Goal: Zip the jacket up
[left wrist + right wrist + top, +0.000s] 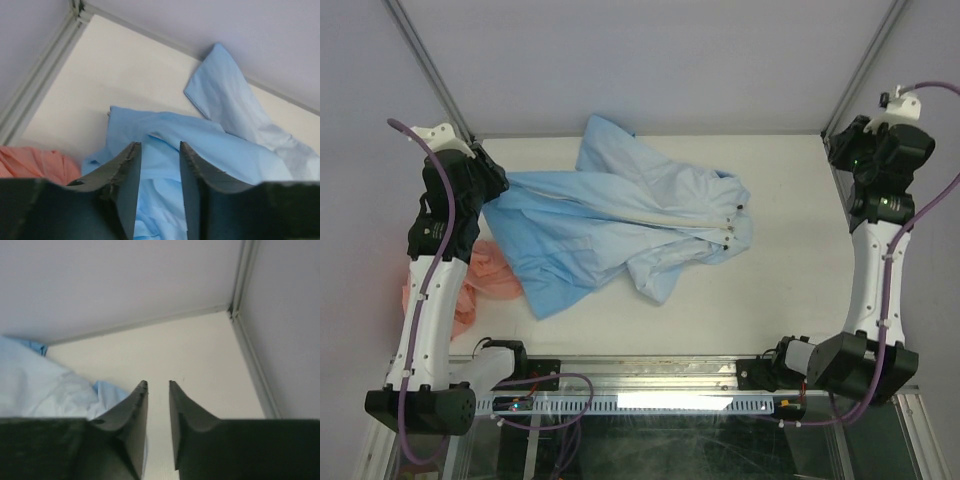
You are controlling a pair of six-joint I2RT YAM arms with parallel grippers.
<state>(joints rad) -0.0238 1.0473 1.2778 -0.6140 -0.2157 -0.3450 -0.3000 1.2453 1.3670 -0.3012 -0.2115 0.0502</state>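
Observation:
The light blue jacket (610, 235) lies crumpled across the table, its white zipper (670, 221) running left to right along the middle. In the left wrist view the jacket (215, 150) spreads out below and beyond the fingers. My left gripper (497, 183) hangs raised over the jacket's left edge, and its wrist view shows the gripper (160, 146) open with nothing clamped. My right gripper (842, 150) is up at the far right corner, well clear of the jacket. That gripper (158, 384) is open over bare table, with the jacket's edge (55, 390) to its left.
A salmon-pink garment (480, 275) lies bunched at the table's left edge, partly under the jacket and the left arm, and shows in the left wrist view as pink cloth (35, 162). Enclosure posts (865, 60) and walls stand close behind both grippers.

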